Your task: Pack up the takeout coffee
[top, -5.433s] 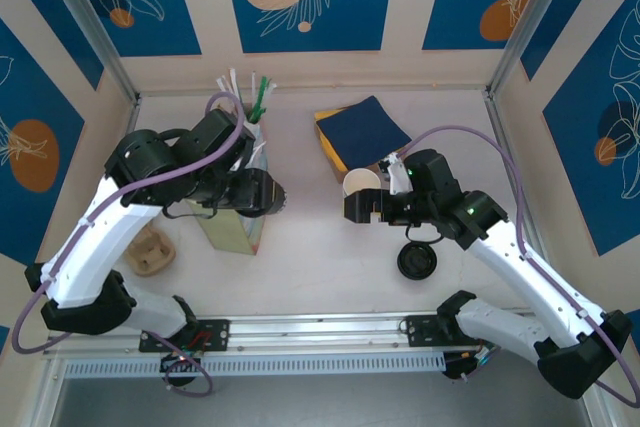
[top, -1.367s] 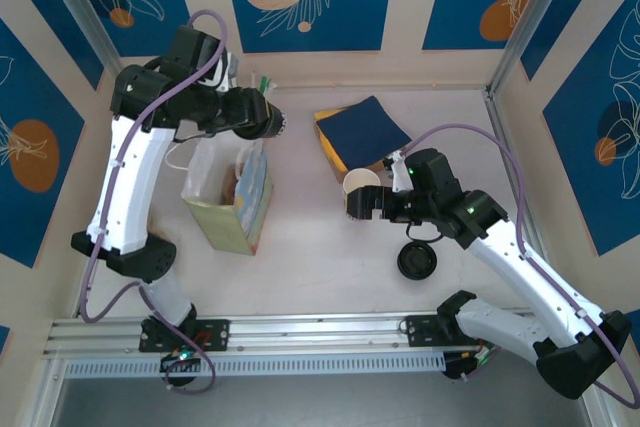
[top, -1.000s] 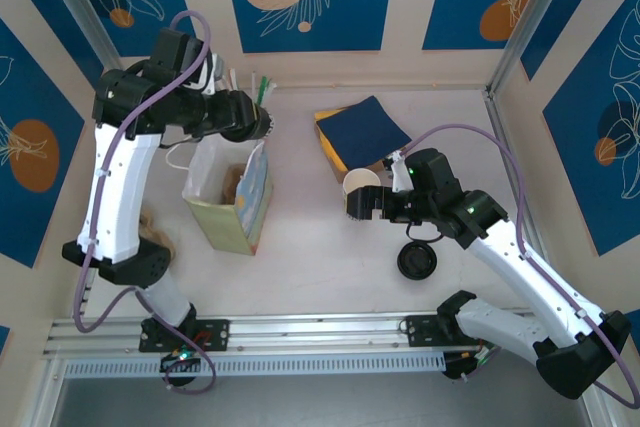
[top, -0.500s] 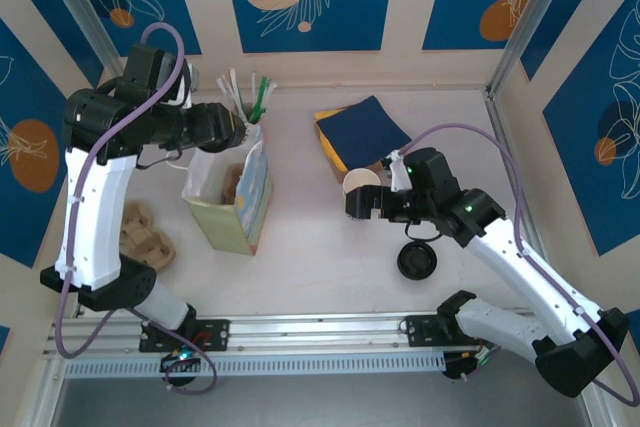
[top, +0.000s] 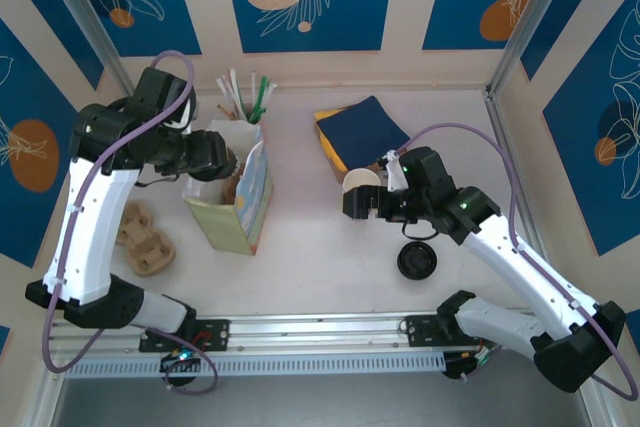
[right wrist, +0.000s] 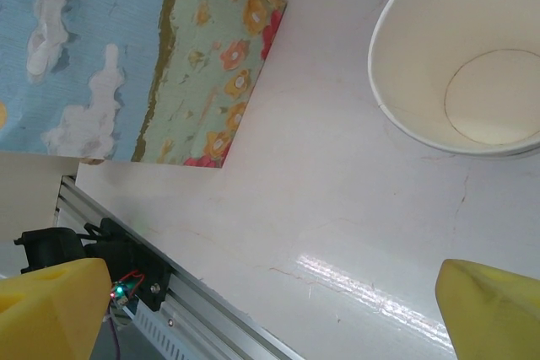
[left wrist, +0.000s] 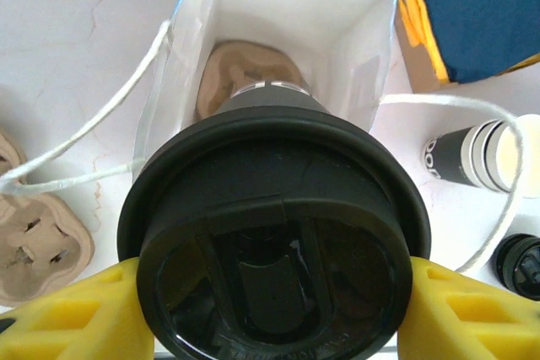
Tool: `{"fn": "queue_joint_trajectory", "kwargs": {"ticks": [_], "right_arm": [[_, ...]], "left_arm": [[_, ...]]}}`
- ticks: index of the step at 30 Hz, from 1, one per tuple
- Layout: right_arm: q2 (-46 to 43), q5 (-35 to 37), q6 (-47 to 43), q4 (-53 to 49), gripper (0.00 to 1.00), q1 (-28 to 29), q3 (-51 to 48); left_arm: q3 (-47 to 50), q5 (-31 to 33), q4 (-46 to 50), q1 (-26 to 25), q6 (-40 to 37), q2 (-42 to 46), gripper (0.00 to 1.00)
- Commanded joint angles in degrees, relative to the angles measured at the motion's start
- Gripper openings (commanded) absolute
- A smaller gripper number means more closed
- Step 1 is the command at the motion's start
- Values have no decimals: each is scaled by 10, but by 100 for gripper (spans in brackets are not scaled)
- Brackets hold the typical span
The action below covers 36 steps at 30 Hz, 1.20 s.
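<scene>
The takeout coffee (left wrist: 274, 233), a cup under a round black lid, sits between the yellow fingers (left wrist: 59, 309) of my left gripper (left wrist: 274, 314), which is shut on it. My left gripper (top: 220, 160) holds it just above the open mouth of the paper bag (top: 250, 197). The bag's white inside (left wrist: 337, 14) shows below the lid, with a brown moulded piece (left wrist: 245, 69) at the bottom. My right gripper (top: 358, 205) stands open beside the lidless striped cup (top: 362, 184), with nothing between its fingers (right wrist: 498, 309).
A loose black lid (top: 417, 261) lies near the right arm. A brown cup carrier (top: 145, 242) lies left of the bag. Blue and yellow napkins (top: 360, 132) sit at the back, straws (top: 245, 92) behind the bag. The bag's flowered side (right wrist: 126, 56) is near the striped cup (right wrist: 468, 65).
My left arm has carried the lidded cup leftward, to just over the bag's mouth. The right arm has barely moved.
</scene>
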<state>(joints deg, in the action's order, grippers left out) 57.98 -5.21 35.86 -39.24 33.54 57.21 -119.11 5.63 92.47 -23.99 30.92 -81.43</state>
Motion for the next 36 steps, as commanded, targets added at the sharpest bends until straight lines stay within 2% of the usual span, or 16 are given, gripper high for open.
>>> {"fn": "queue_joint_trajectory", "kwargs": {"ticks": [1, 19, 36], "right_arm": [[1, -15, -3, 9, 99, 6, 13], [-1, -23, -7, 18, 99, 15, 11], [-3, -16, -4, 18, 99, 15, 1]], "left_arm": [[25, -1, 31, 8, -15, 14, 56], [133, 6, 13, 6, -69, -3, 55], [117, -9, -1, 6, -95, -55, 56]]}}
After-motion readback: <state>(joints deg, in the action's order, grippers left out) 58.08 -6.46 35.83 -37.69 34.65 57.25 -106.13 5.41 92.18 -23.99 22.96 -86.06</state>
